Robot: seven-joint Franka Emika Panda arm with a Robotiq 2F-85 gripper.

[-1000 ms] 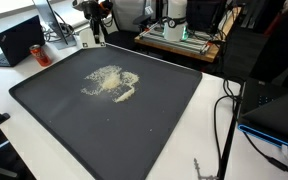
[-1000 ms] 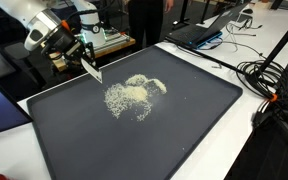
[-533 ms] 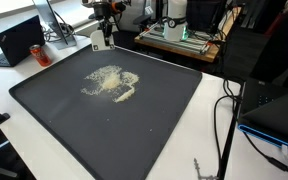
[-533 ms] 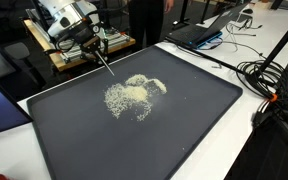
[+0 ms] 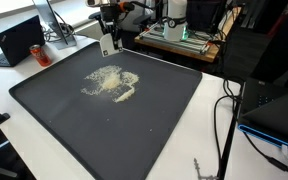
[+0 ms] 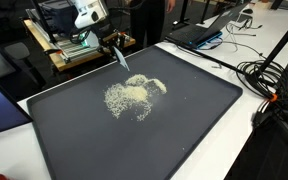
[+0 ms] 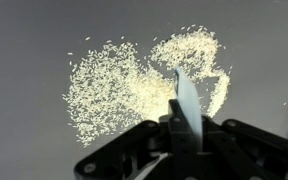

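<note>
1. In an exterior view, the pincer [image 5: 106, 32] hangs at the upper middle of the frame, over the far edge of the dark mat [image 5: 164, 110]. It is pressed together on the top of a pale flat blade [image 5: 105, 46], which points down and ends just above the mat. The rice grains [image 5: 109, 83] lie in a loose heap at centre left, apart from the blade. A laptop [image 5: 19, 40] sits on the tabletop [image 5: 212, 110] at the upper left.

2. In an exterior view from another side, the pincer [image 6: 113, 43] is at the upper middle and the flat blade [image 6: 121, 59] slants down towards the right. The rice grains [image 6: 134, 95] spread just below it, near its tip but not touching. Cables [image 6: 274, 75] trail at the right edge.

3. In the wrist view, the pincer [image 7: 184, 130] fills the bottom of the frame. Its jaws are closed on the near end of the flat blade [image 7: 187, 98], seen edge-on over the right part of the rice grains [image 7: 124, 85].
   - The grains look light, dry and loose, so they would likely scatter and roll rather than move as one mass.
   - They are too small to pinch singly.
   - The blade looks thin, stiff and light.
   - It seems best gripped across its flat faces at the top end, as it is here, since a thin smooth strip may twist or slip if it is pushed sideways.
</note>
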